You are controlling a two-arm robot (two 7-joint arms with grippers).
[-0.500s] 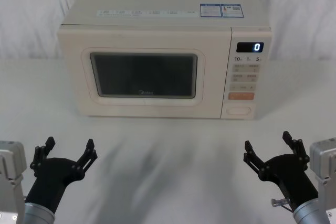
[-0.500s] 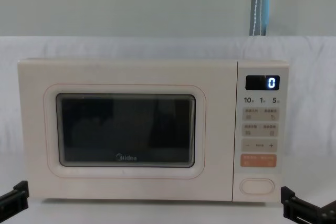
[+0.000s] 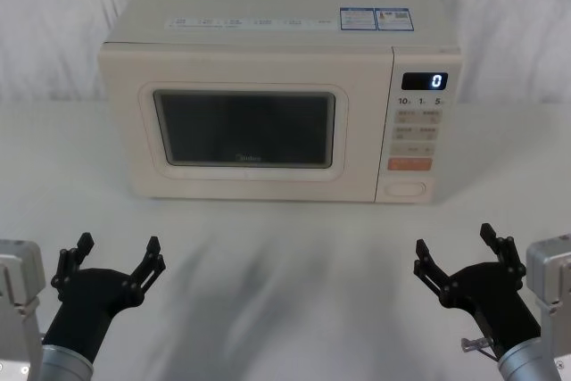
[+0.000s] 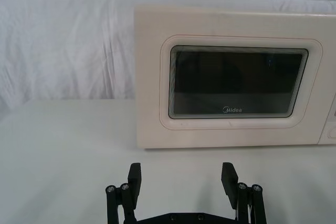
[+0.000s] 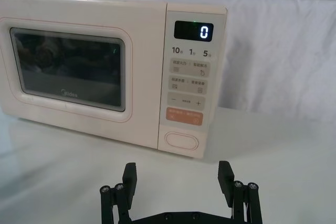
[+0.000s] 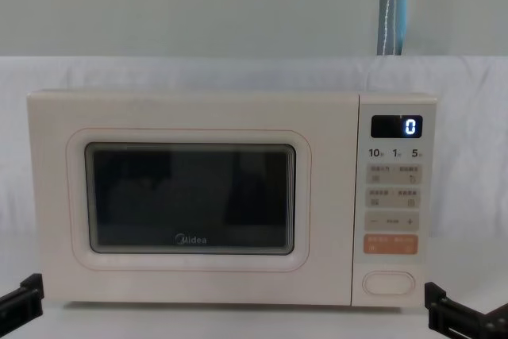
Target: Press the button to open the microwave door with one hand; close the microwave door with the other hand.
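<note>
A cream microwave sits at the back of the white table with its door (image 3: 245,127) (image 6: 190,200) (image 4: 236,82) (image 5: 68,72) closed flush. The plain cream button (image 3: 406,189) (image 6: 389,283) (image 5: 181,140) is the lowest key on the control panel, under an orange key. My left gripper (image 3: 117,255) (image 4: 181,178) hovers open over the table near the front left, well short of the door. My right gripper (image 3: 459,249) (image 5: 177,177) is open too, near the front right, in line with the panel and apart from it.
The display (image 3: 426,80) reads 0. White cloth covers the table (image 3: 285,256) and the wall behind. Bare table lies between the grippers and the microwave front. A blue-grey strap (image 6: 393,5) hangs behind the microwave.
</note>
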